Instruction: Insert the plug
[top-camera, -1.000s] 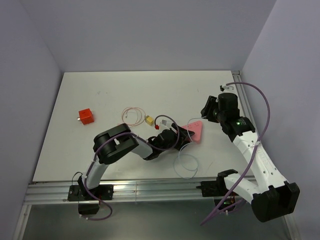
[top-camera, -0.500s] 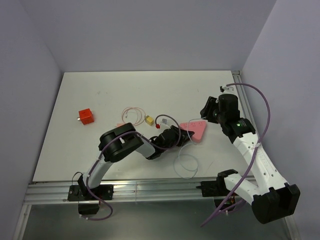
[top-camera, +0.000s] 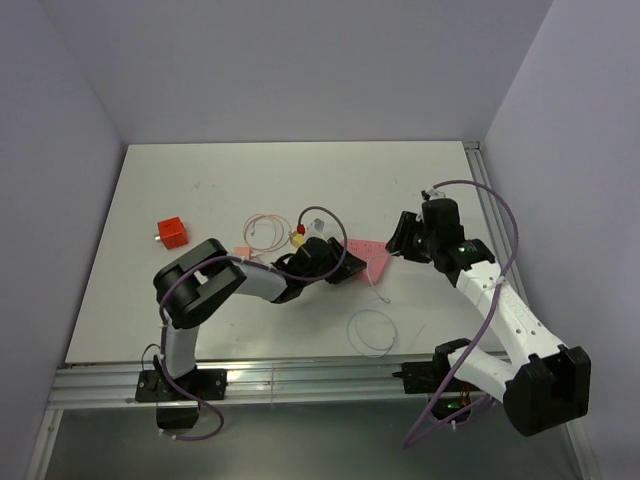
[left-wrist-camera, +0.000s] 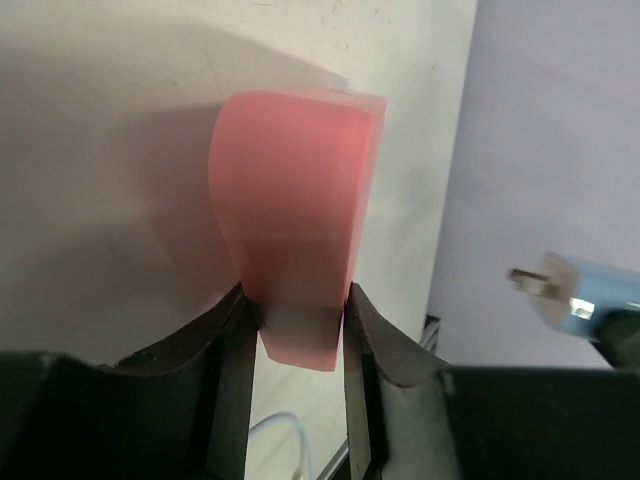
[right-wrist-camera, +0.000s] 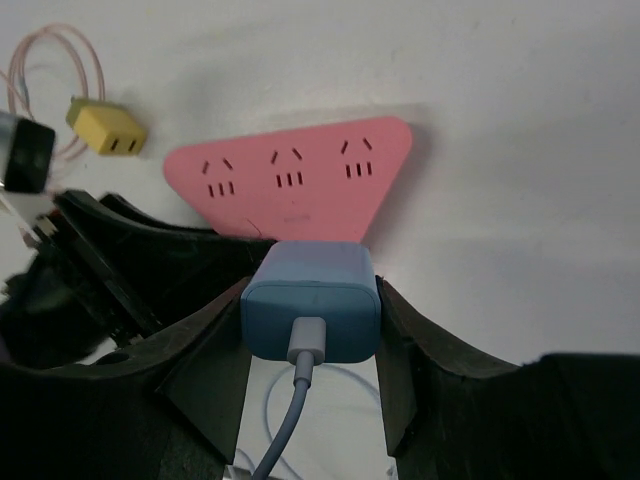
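Right tool (right-wrist-camera: 310, 330) of mine clamps the blue charger plug (right-wrist-camera: 310, 300) by its sides, its cable trailing back. The prongs face the pink power strip (right-wrist-camera: 290, 175) but are apart from it. My left tool (left-wrist-camera: 297, 318) pinches that strip's narrow end near the middle of the table (top-camera: 200, 180). Beyond lies a yellow adapter (right-wrist-camera: 106, 128).

Plug (right-wrist-camera: 310, 300) prongs hidden behind plug body in right wrist view. Cable (right-wrist-camera: 283, 430) cut off by bottom edge there. Power strip (left-wrist-camera: 295, 200) sockets not shown in left wrist view; strip seen edge-on.
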